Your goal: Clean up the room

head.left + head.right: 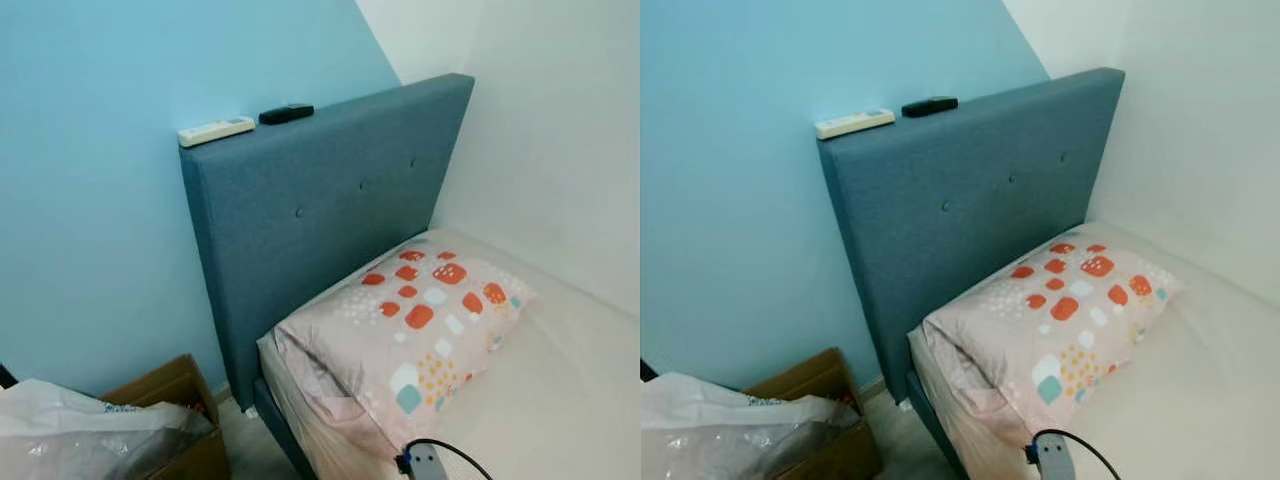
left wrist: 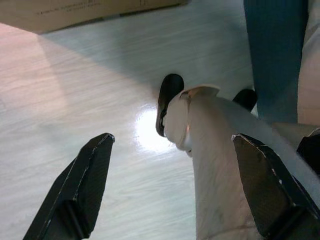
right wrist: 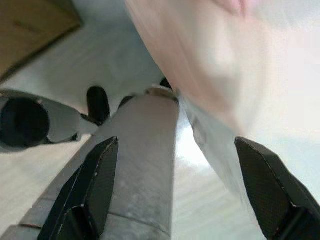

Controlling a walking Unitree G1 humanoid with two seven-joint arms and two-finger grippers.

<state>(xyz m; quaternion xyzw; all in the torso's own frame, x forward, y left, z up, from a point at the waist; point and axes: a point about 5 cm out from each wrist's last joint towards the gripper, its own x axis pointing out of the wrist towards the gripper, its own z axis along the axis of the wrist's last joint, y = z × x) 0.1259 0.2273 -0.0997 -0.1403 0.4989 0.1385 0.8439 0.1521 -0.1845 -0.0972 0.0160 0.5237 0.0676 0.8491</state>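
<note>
Up on the blue fabric headboard [image 1: 330, 200], a white remote control [image 1: 216, 130] and a black remote control [image 1: 286, 113] are lying end to end along its top edge. Both grippers, left [image 2: 172, 187] and right [image 3: 175, 187], are hanging well below with fingers spread, gripping nothing, pointing floorward; the left arm seems nearer.

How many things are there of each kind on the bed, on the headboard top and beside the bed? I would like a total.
Remote controls: 2, white and black
Pillow: 1
Cardboard box: 1
Plastic bag: 1
Total: 5
</note>
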